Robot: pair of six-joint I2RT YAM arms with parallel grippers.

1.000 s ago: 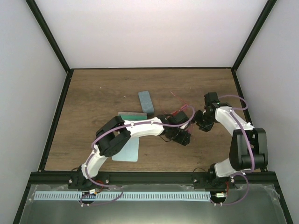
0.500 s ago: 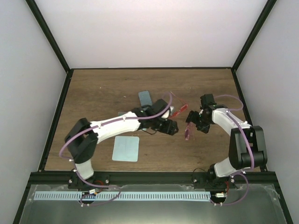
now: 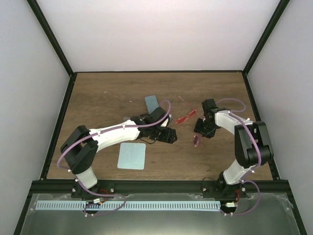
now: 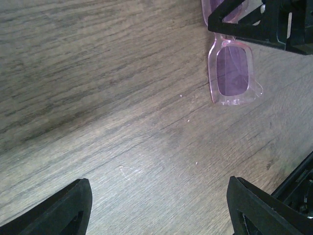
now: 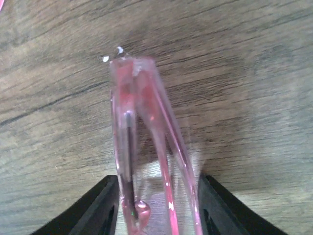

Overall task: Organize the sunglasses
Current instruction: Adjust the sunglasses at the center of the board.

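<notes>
On the bench (image 3: pixel 98 98), right of centre, the right claw (image 5: pixel 159 196) pinches the pink pair (image 4: pixel 234 73), the left claw (image 4: pixel 161 205) stands spread and empty, and the red pair (image 3: pixel 185 118) lies loose just beyond; neither appears stowed yet.

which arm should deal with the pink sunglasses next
Right: the right gripper is closed around the pink sunglasses, while the left gripper is open, off to their side, holding nothing.
</notes>
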